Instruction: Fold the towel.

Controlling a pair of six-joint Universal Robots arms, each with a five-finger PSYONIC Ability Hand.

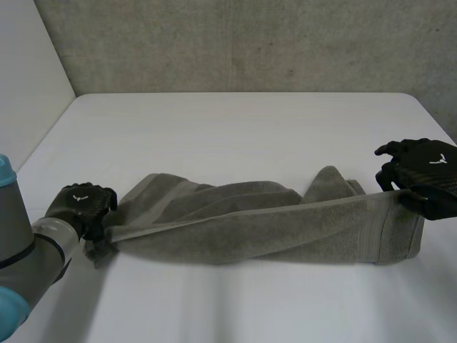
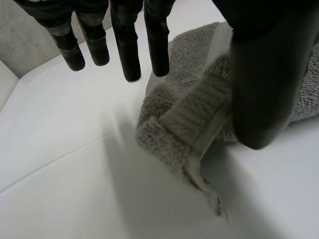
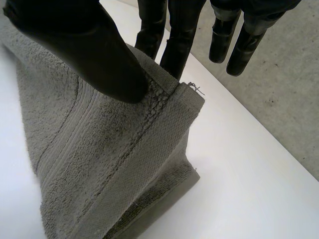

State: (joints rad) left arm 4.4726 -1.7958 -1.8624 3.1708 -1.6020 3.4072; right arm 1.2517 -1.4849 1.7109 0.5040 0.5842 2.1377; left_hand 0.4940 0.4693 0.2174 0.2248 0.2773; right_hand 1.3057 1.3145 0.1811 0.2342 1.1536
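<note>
Towel [image 1: 264, 229] lies bunched lengthwise across the near part of the table [image 1: 235, 128], its top edge stretched between the hands. Open tabletop lies beyond it. Left hand [image 1: 82, 205] sits low at the left end, thumb [image 2: 259, 89] at that corner, the fingers open and apart from it. Right hand [image 1: 421, 175] is raised, nipping the right corner between thumb [image 3: 94, 55] and fingers.

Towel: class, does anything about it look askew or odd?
Yes. The towel, stretched from left hand to right hand, is bunched and twisted, not flat; loose threads trail from both corners.
</note>
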